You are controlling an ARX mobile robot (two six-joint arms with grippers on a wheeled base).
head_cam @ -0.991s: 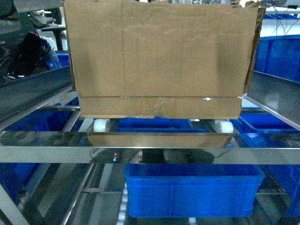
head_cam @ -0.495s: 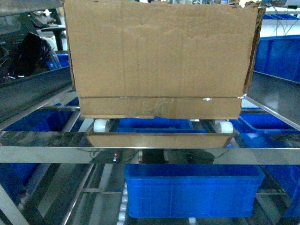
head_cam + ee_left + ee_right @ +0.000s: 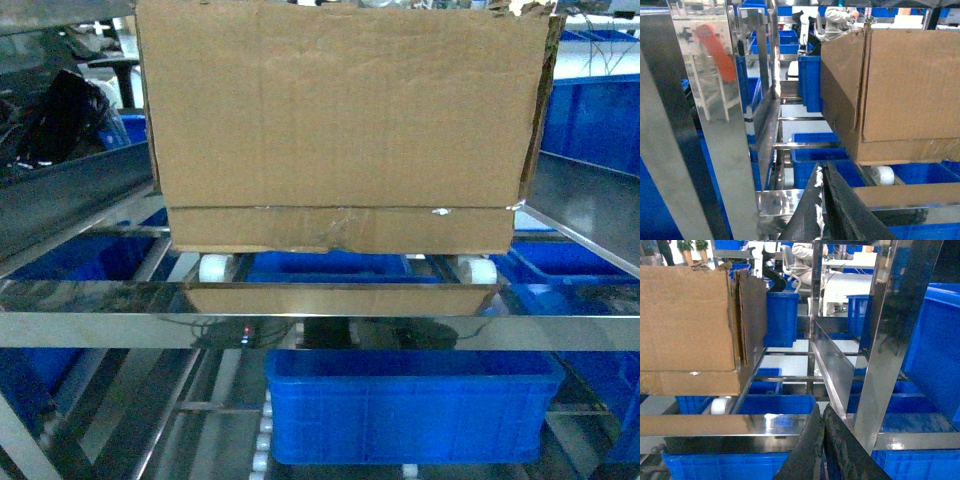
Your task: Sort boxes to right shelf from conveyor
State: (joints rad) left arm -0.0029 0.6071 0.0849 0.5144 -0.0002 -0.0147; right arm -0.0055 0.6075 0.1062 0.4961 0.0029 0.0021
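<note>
Resting on the white roller wheels of the right shelf, the cardboard box occupies the upper level of the rack; its taped bottom seam faces the head camera, directly above the shiny front rail; compared with the views from one second and half a second ago, the box has not shifted, so it appears settled and this placement is judged complete. Below the box sits a blue plastic crate on the lower level. Left gripper: fingers pressed together, holding nothing, in front of the front rail and to the left of the box, apart from it. Right gripper: fingers likewise together and empty, in front of the rail and to the right of the box, clear of its corner. No conveyor is visible in any view; judged next requirement: return there for another box.
</note>
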